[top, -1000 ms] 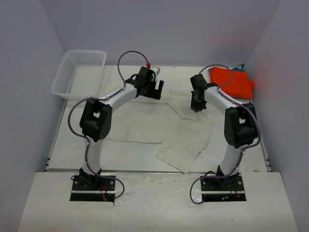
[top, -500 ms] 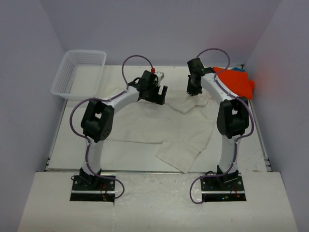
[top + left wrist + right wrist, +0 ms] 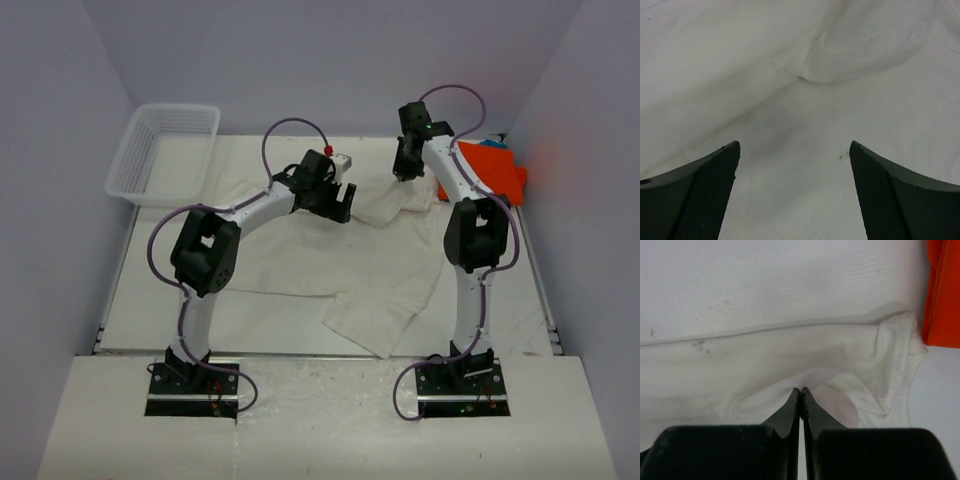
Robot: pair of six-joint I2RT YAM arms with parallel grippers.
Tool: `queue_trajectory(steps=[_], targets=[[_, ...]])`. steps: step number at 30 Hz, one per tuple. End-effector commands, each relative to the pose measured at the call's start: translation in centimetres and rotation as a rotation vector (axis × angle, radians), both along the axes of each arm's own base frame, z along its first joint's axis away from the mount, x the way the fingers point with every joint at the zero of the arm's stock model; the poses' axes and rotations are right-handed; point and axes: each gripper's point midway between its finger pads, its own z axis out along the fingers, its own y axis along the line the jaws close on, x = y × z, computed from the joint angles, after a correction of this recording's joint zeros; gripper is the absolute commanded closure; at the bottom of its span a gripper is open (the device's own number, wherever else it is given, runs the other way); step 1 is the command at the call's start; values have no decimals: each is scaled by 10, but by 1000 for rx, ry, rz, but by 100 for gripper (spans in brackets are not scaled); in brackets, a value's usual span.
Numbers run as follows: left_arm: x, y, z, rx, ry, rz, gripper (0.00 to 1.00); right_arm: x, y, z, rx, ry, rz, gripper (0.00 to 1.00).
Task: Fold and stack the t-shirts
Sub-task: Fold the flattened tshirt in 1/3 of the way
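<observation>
A large cream t-shirt [image 3: 330,265] lies spread and rumpled across the middle of the table. My right gripper [image 3: 403,172] is shut on a pinch of its far right edge [image 3: 840,365], near the back of the table; a hemmed corner [image 3: 895,355] stands beside it. My left gripper [image 3: 343,208] is open, its jaws wide apart just above the cream cloth [image 3: 795,125], holding nothing. An orange t-shirt [image 3: 490,168] lies at the back right and shows in the right wrist view [image 3: 942,290]. A blue edge [image 3: 492,143] peeks from behind it.
A white plastic mesh basket [image 3: 165,150] stands at the back left corner. Walls close in the table on the left, back and right. Bare table shows at the left and front [image 3: 160,300].
My right gripper has moved away toward the back, pulling the cream shirt's edge with it. My left gripper has moved right and a little forward over the cloth.
</observation>
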Motion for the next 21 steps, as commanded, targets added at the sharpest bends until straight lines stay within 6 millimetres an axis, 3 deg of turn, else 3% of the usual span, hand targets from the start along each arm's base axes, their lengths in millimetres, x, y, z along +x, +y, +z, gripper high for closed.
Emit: queue_trajectory(steps=[1,9,13,14,15,17,20,21], targets=[[-1,-13,23,-48,-60,-44,11,10,4,25,41,-46,-8,100],[-11,-33,31,-44,-115,-106,11,16,-3,19,55,-35,-12,100],[-15,-47,37,-60,-124,-138,12,22,-1,18,58,-45,14,71],[-16,-50,38,-59,-131,-143,12,23,-3,18,51,-48,13,53],[-20,-55,39,-52,-146,-158,14,24,-4,21,43,-56,11,49],[-24,-64,41,-32,-176,-173,18,28,-8,27,22,-87,4,45],[-19,-66,40,36,-247,-145,19,23,-15,54,3,-143,-8,45],[-23,-71,37,61,-273,-154,20,17,-22,82,-10,-197,-29,44]])
